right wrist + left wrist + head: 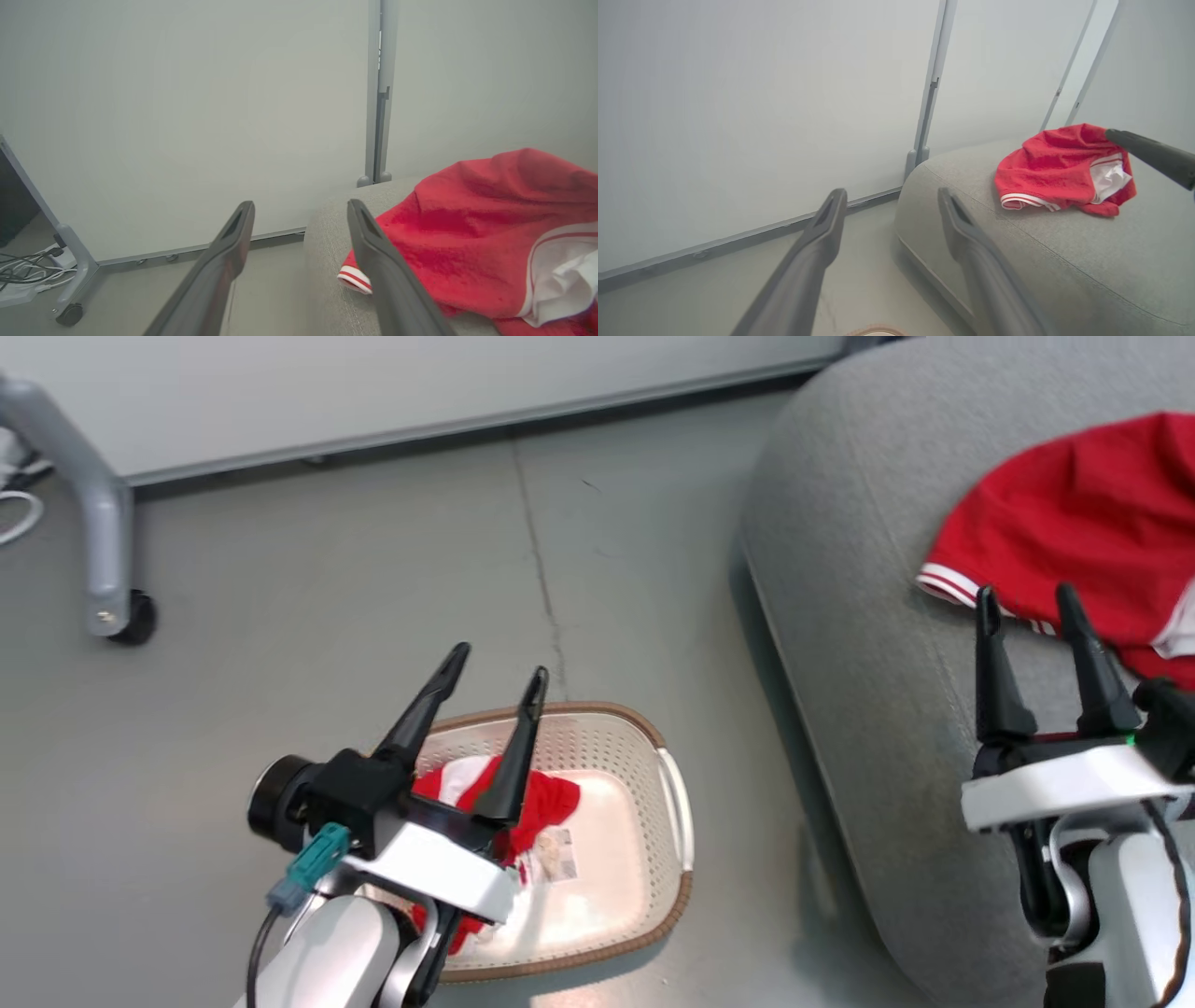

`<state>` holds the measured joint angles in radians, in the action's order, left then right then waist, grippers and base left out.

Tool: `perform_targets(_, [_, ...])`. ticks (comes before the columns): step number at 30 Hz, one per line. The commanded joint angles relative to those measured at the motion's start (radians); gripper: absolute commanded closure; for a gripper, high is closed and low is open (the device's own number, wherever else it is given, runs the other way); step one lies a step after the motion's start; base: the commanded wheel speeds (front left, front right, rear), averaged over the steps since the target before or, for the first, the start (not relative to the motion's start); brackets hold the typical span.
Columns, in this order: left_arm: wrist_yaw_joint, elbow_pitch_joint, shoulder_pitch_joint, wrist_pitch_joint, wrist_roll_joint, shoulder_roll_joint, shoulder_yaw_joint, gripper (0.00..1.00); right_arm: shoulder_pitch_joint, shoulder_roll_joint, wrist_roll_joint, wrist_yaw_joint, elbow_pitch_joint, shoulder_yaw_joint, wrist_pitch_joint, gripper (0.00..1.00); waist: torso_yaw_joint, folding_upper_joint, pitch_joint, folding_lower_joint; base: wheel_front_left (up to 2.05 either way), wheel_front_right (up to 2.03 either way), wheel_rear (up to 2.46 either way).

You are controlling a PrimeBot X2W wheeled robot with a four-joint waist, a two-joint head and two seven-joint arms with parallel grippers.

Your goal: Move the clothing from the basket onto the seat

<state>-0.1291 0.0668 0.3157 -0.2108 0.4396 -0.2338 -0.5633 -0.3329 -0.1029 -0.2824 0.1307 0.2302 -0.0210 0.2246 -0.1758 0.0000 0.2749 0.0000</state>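
Left pincer (499, 661): open wide, with nothing between the fingers. It hangs over the left half of the basket (674, 803), and the fingers point up and away toward the wall, not down into it.
Right pincer (1025, 591): open and empty, over the front of the sofa (859, 523). Its tips are just beside the striped hem of the garment on the sofa (1074, 513); I cannot tell if they touch it.
Garment in the basket (551, 798): red and white, bunched against the left side, partly hidden under my left wrist.
What the move turns on: this garment lies below and behind my left fingertips. I judge I must tip the fingers down and draw back before I can close on it.
Long axis: the heap seems to run from the near wall to the far wall of the basket. The part under my wrist is hidden, so I am not sure.
Nearer arm: the left, directly above. The right is well apart, across the strip of floor.
Basket contents: that one garment and a barcode sticker (558, 854) on the bottom; the right half is bare.
Sofa contents: one garment, crumpled, near the rounded corner.
Progress, as I judge it: half done, with one piece to fetch.
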Motion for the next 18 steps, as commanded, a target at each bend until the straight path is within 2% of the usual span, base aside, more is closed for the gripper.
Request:
perform_targets(1, [-0.013,0.006,-0.022,-0.014,0.015,-0.001,0.020,0.00,0.033,0.003,0.018,0.000,-0.042,-0.003,-0.016,0.00,0.067,0.0000,-0.061,0.0000,0.00,0.00,0.00])
perform_targets(9, [-0.034,0.019,-0.078,-0.045,0.064,0.012,0.097,0.00,0.142,0.027,0.062,0.000,-0.167,0.008,-0.093,0.00,0.141,0.0000,-0.115,0.0000,0.00,0.00,0.00])
perform_targets(18, [-0.058,0.007,-0.139,-0.054,0.069,0.001,0.226,0.00,0.222,0.041,0.102,0.000,-0.235,0.037,-0.144,0.00,0.204,0.0000,-0.159,0.0000,0.00,0.00,0.00])
